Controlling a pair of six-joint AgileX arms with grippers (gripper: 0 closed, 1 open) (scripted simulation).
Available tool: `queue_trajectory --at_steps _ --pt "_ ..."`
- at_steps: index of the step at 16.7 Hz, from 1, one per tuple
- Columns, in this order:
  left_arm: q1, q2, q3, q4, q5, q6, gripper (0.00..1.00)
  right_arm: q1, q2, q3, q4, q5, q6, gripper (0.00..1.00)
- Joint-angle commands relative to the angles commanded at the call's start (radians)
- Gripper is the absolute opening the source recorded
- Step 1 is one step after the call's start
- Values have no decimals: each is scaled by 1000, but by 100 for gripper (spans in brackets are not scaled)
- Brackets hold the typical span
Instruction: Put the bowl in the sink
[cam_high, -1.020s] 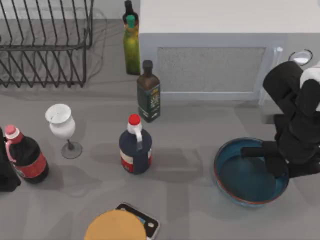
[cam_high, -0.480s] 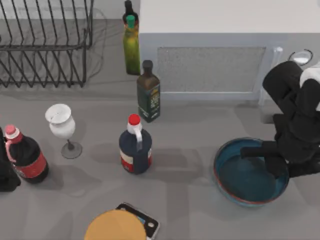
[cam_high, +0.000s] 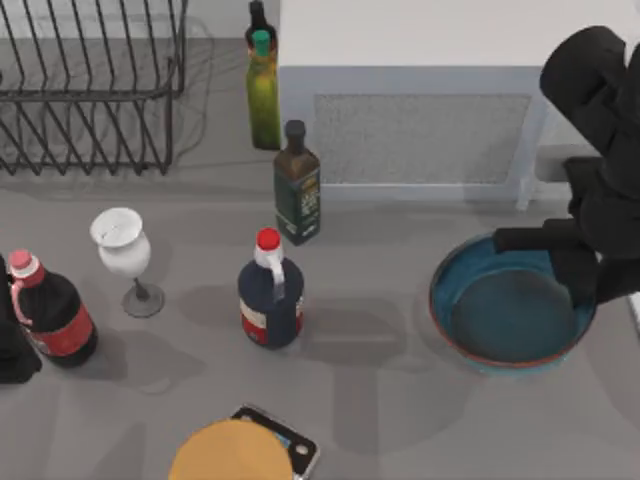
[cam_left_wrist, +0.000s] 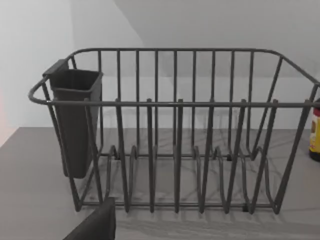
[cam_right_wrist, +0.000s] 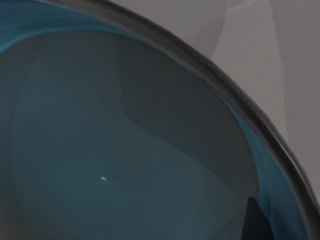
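The teal-blue bowl (cam_high: 505, 310) with its reddish rim hangs a little above the table at the right, casting a shadow below. My right gripper (cam_high: 583, 292) is shut on the bowl's right rim, one finger inside it. The right wrist view looks into the bowl's grey-blue inside (cam_right_wrist: 125, 150), with a dark fingertip (cam_right_wrist: 255, 220) at its edge. My left arm (cam_high: 12, 350) is parked at the table's left edge. The sink is out of view.
A white box (cam_high: 430, 100) stands behind the bowl. Left of it are an olive-oil bottle (cam_high: 297, 185), a green bottle (cam_high: 263, 95), a red-capped jug (cam_high: 270, 295), a white goblet (cam_high: 125, 255), a cola bottle (cam_high: 50, 315), a tan disc (cam_high: 230, 452) and a wire dish rack (cam_left_wrist: 175, 130).
The right gripper has lifted the bowl off the table and carried it slightly toward the back. The arm has risen with it. The left arm has not moved.
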Motion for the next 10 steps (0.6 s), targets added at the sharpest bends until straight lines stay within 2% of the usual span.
queue_trajectory --at_steps 4,10 --pt "0 0 0 0 0 0 100 -4 -56 151 -185 0 -4 0" --pt "0 0 0 0 0 0 100 -2 -68 179 -212 -1 -4 0"
